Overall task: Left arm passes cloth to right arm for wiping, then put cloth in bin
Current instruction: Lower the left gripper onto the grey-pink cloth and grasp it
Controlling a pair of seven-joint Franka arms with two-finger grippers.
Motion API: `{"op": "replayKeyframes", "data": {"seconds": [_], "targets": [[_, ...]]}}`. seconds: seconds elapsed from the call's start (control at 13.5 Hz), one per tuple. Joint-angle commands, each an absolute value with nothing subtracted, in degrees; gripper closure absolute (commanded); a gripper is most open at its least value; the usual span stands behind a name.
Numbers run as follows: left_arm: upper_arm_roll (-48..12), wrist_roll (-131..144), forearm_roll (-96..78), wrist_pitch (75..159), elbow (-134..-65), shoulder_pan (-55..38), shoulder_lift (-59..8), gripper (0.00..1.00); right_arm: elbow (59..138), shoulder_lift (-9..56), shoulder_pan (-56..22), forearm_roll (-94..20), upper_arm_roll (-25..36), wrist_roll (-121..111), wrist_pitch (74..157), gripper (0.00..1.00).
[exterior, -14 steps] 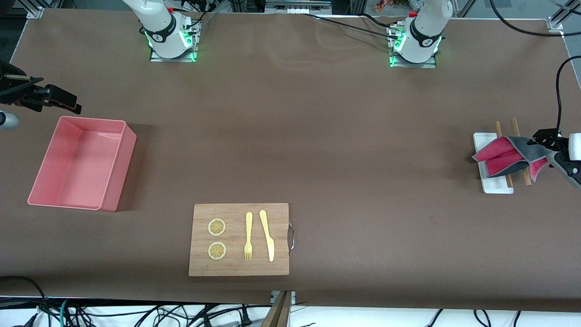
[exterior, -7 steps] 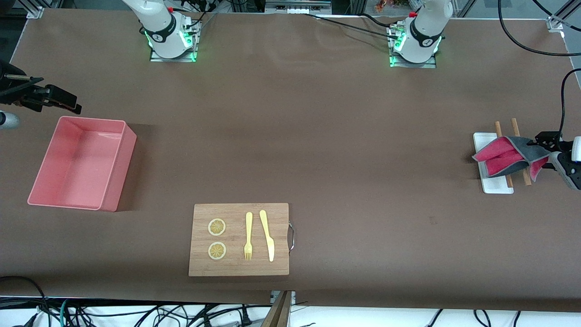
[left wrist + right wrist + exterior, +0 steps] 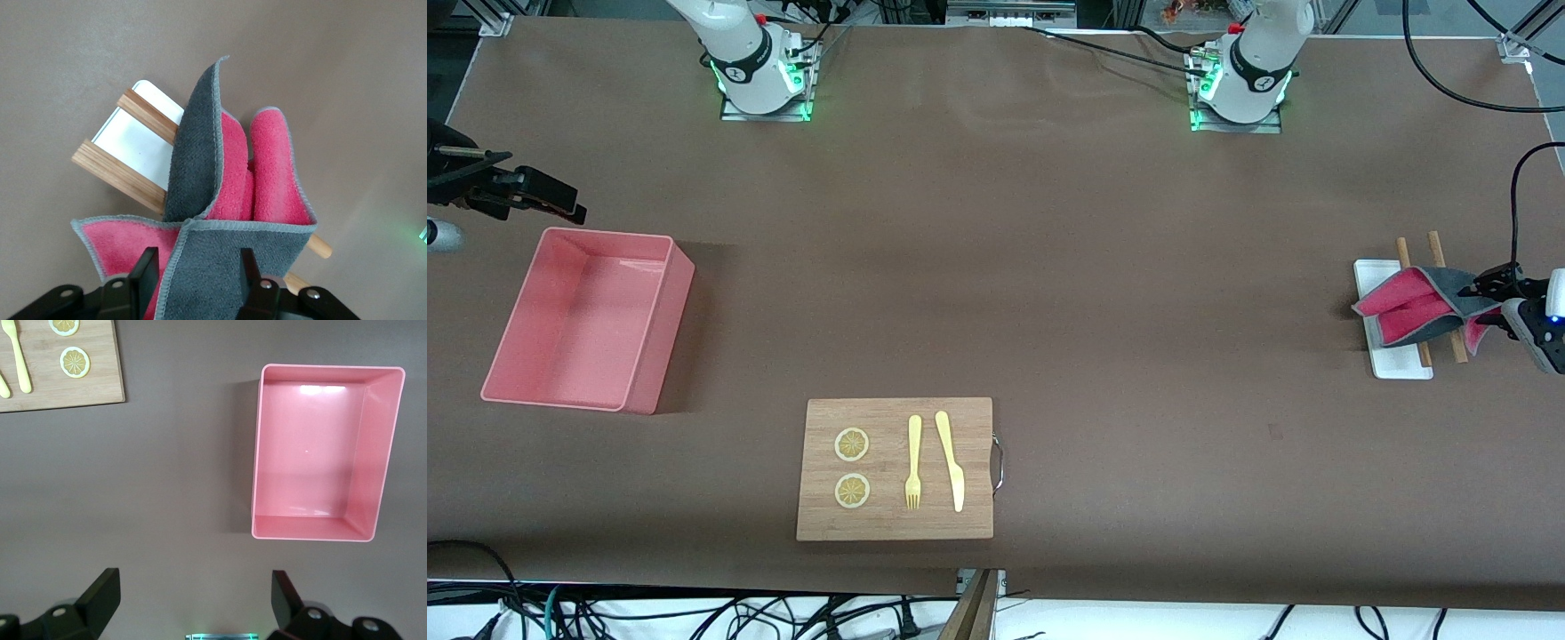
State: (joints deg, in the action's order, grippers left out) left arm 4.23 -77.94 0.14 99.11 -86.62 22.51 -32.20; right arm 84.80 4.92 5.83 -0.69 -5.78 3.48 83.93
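Closing around the grey part of the soft square cloth (image 3: 220, 220) with one dark grey side and one magenta-red side, the jaws of the left arm's black two-finger gripper (image 3: 193, 273) do not yet hold it as it rests over the small flat white tray (image 3: 1392, 360) and the two wooden sticks (image 3: 1436, 267) at the left arm's end of the brown surface (image 3: 1049, 267). Compared with a second ago, this gripper sits a little lower in the front view and the cloth lies almost the same way, so I judge that the lift has not begun and the pass to the other arm is not yet near. The right arm's gripper (image 3: 193, 603) waits with its jaws wide apart and empty (no change from before), close to the salmon-pink rectangular plastic bin (image 3: 587, 320), which has nothing in it.
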Motion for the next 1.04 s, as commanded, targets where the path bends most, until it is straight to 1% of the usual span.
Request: {"op": "replayKeyframes", "data": {"seconds": [0.0, 0.22, 0.37, 0.52, 0.81, 0.89, 0.96], "targets": [[4.0, -79.4, -1.2, 98.6, -85.2, 22.9, -33.3, 0.43, 84.8, 4.7, 6.0, -1.6, -5.8, 3.2, 84.2, 0.00], [4.0, -79.4, -1.3, 98.8, -85.2, 22.9, -33.4, 0.43, 84.8, 4.7, 6.1, -1.6, -5.8, 3.2, 84.2, 0.00], [4.0, -79.4, -1.4, 98.7, -85.2, 22.9, -33.4, 0.47, 84.8, 4.7, 6.1, -1.5, -5.8, 3.2, 84.1, 0.00], [4.0, -79.5, -1.3, 98.7, -85.2, 22.9, -33.3, 0.54, 84.8, 4.7, 6.1, -1.5, -5.8, 3.2, 84.2, 0.00], [4.0, -82.8, -1.3, 98.4, -85.2, 22.9, -33.3, 0.78, 84.8, 4.7, 6.0, -1.5, -5.9, 3.3, 84.2, 0.00], [4.0, -83.1, -1.4, 98.4, -85.2, 22.9, -33.3, 0.79, 84.8, 4.7, 6.0, -1.4, -5.8, 3.3, 84.2, 0.00], [4.0, -83.1, -1.4, 98.4, -85.2, 22.9, -33.3, 0.81, 84.8, 4.7, 6.1, -1.4, -5.8, 3.3, 84.2, 0.00]]}}
